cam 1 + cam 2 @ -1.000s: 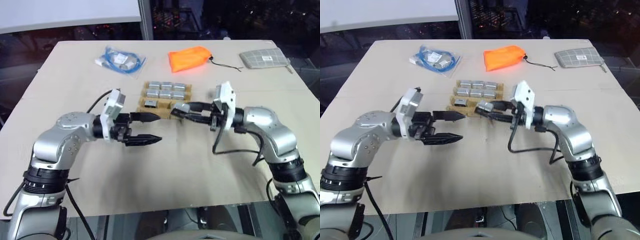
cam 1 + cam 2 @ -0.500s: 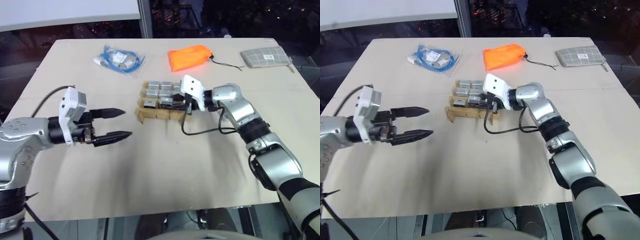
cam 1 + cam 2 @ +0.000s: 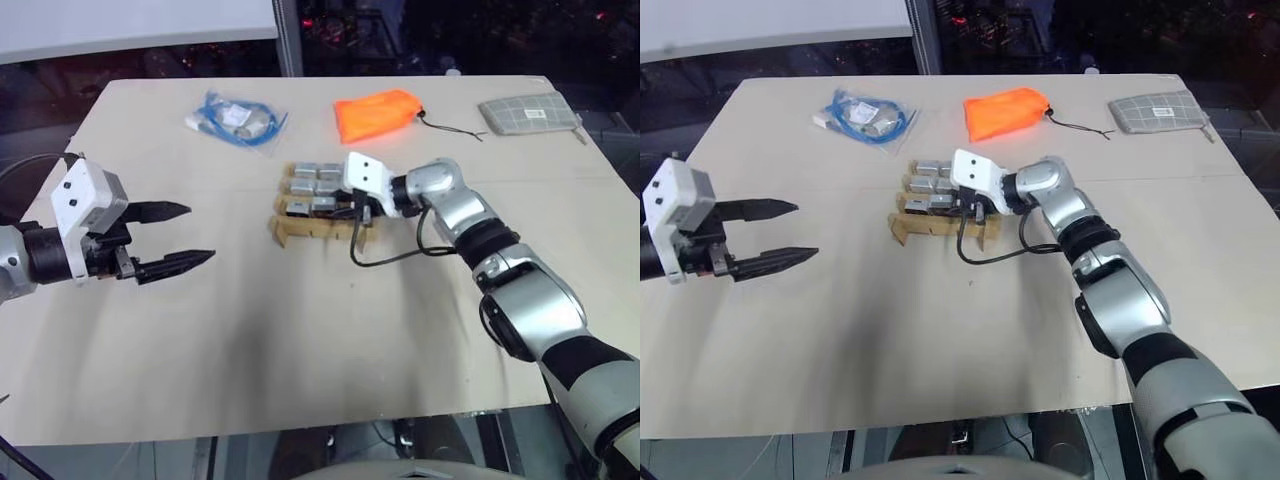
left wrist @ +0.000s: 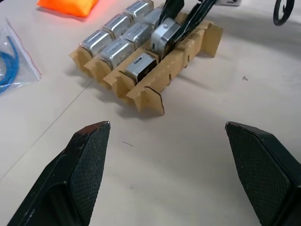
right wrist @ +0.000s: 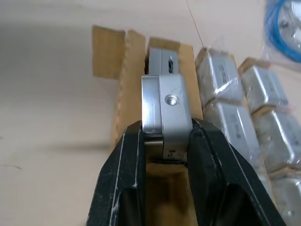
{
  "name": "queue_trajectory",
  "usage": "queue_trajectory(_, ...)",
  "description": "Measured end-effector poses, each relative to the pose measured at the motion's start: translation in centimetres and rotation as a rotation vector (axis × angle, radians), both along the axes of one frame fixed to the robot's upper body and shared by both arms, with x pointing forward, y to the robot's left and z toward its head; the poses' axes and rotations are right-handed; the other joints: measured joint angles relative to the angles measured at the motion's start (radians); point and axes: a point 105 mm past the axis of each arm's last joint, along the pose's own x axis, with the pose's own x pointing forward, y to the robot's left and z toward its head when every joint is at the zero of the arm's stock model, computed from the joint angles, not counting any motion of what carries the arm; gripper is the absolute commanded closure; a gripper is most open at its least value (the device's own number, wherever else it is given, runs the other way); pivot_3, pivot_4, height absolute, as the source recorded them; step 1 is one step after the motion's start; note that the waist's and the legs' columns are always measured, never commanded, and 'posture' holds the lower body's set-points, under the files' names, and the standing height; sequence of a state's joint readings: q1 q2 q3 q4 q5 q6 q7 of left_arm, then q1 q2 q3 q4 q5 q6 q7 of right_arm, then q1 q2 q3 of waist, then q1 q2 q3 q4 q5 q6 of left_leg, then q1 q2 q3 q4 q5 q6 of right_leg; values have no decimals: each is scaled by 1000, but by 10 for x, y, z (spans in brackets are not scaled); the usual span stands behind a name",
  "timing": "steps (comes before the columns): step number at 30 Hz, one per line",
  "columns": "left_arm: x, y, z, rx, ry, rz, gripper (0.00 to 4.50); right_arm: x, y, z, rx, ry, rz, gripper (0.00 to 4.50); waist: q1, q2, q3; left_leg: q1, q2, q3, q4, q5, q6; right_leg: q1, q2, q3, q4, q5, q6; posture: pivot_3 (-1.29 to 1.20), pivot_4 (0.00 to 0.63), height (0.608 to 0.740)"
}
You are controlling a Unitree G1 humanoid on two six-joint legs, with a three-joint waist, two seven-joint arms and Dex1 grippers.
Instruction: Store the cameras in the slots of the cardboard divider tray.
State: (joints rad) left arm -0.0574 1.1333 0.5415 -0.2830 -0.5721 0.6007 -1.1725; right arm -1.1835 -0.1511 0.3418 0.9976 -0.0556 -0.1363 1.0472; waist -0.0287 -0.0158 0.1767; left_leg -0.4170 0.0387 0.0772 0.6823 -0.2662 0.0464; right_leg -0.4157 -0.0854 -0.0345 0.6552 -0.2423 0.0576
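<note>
A: Right pincer (image 5: 164,155) — state? 
B: Clamped on a camera (image 5: 165,110), one finger on each side face, so the block hangs free below the grip and can go straight down into a slot.

A: Where is it relative to the tray?
B: Directly over the near row of the cardboard tray (image 3: 300,232), beside the one camera already seated in that row (image 4: 141,66). From the left wrist view it looks part-way into the slot, tilted a little against the partition. Judgement: insertion in hand, not yet seated.

A: Rest of the tray?
B: The two rows behind are full; I count six cameras there (image 3: 316,178). The near row has the remaining gaps, which is why the arm brings the camera there, coming in from the right end of the tray.

A: Left pincer (image 3: 172,238)?
B: Spread wide, holding nothing, hovering above the table (image 3: 300,350) well to the left of the tray. Likely parked so it does not crowd the right arm.

A: Other items?
B: Blue cable bag (image 3: 236,121), orange pouch (image 3: 378,115), grey checked pouch (image 3: 530,112) along the far edge, well apart from the tray.
</note>
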Motion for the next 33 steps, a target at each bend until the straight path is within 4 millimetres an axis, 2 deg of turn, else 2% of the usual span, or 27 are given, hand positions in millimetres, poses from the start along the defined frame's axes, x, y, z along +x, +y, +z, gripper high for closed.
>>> queue_trajectory(8, 0, -1, 0, -1, 2, -2, 410, 1, 0, -3, -14, 6, -5, 3834, -1, 0, 0, 0, 0, 0, 0, 0, 0, 0, 0, 0, 1, 0, 0, 0, 150, 740)
queue_trajectory(10, 0, -1, 0, -1, 3, -6, 410, 0, 0, -3, -13, 17, 1, 2681, -1, 0, 0, 0, 0, 0, 0, 0, 0, 0, 0, 0, 1, 0, 0, 0, 150, 740)
queue_trajectory(14, 0, -4, 1, -6, -3, -17, 410, 1, -2, -2, -2, 19, -7, 1418, -4, 0, 0, 0, 0, 0, 0, 0, 0, 0, 0, 0, 1, 0, 0, 0, 150, 740)
queue_trajectory(19, 3, -12, 1, -10, 4, -57, 410, 8, -11, 16, 89, -28, -60, 1418, -11, 0, 0, 0, 0, 0, 0, 0, 0, 0, 0, 0, 1, 0, 0, 0, 150, 740)
queue_trajectory(22, 5, -17, 3, -21, -2, -84, 410, 7, -30, 29, 176, -55, -96, 1418, -8, 0, 0, 0, 0, -1, 0, 0, 0, 0, -1, 0, 1, 0, 0, 0, 150, 740)
queue_trajectory(25, 6, -26, 6, -54, -13, -123, 410, 5, -58, 28, 218, -48, -168, 1418, -6, 0, 0, 0, 0, -1, 0, 0, 0, 0, -1, 0, 1, 0, 0, 0, 150, 740)
queue_trajectory(30, 11, -46, 5, -95, -10, -210, 410, 4, -125, 23, 299, -43, -432, 1418, 3, 0, 0, 0, 0, 0, 0, 0, 0, 0, -1, 0, 1, 0, 0, 0, 150, 740)
queue_trajectory(33, 13, -57, 8, -98, -7, -265, 410, -8, -167, 10, 337, 2, -640, 1418, 10, -1, 0, 0, 0, 1, 0, 0, 0, 0, 0, 1, 1, 0, 0, 0, 150, 740)
